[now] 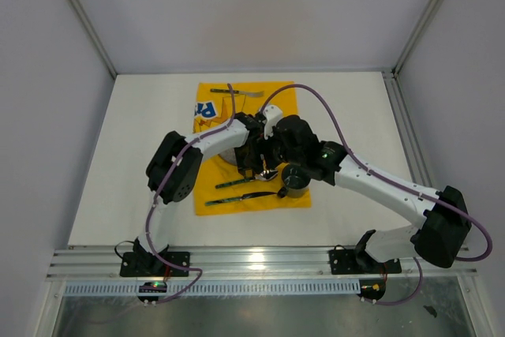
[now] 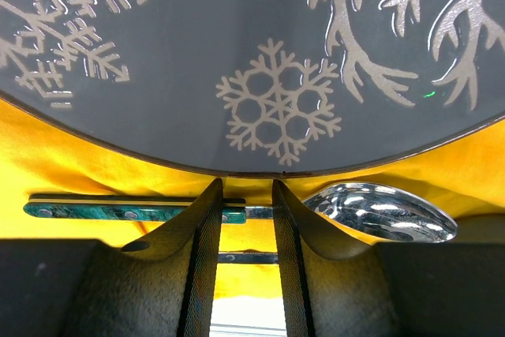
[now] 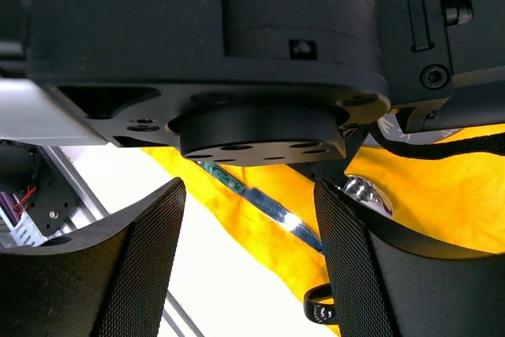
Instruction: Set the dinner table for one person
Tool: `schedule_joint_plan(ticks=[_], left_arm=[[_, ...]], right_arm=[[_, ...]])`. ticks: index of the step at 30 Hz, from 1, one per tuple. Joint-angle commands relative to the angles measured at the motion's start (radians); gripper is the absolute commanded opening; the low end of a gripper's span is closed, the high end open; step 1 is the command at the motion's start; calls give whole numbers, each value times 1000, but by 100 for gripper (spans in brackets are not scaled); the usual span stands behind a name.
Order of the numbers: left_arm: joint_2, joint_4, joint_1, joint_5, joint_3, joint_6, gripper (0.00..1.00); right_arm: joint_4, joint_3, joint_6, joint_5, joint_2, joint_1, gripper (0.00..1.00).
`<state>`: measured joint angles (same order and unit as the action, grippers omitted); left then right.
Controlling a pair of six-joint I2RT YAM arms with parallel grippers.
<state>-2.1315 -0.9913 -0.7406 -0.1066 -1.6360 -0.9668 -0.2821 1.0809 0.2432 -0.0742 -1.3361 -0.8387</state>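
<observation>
On the white dinner table [image 1: 134, 155] lies a yellow printed cloth [image 1: 290, 108]. A dark grey plate [image 2: 237, 37] with snowflake prints rests on it, mostly hidden under both arms in the top view. Just in front of the plate lie a green-handled spoon [image 2: 379, 211] and, nearer, a knife [image 1: 237, 199]. My left gripper [image 2: 246, 187] hovers low at the plate's near rim, its jaws narrowly open over the spoon's neck and holding nothing. The right gripper [image 3: 248, 187] is wide open and empty, close behind the left wrist. A dark mug [image 1: 296, 181] stands on the cloth's right side.
A fork [image 1: 237, 92] lies across the cloth's far end. The mug's handle [image 3: 318, 307] shows beside my right finger. An aluminium rail [image 1: 260, 262] runs along the table's near edge, and white walls with metal posts enclose the other sides.
</observation>
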Motion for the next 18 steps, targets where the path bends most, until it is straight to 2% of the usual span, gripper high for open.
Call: schedule_joint_plan(ticks=[1,12,18], left_arm=[[-8,2,-8,21,-2,-10,34],[-5,5,-8,31,16,-7,33],[8,19,-9,45,51,-18,33]], right_arm=[[55,30,7,-4,-2,-5,70],[54,36,-2,7,-8,-7,70],[60,31,-8,63,6,-5,70]])
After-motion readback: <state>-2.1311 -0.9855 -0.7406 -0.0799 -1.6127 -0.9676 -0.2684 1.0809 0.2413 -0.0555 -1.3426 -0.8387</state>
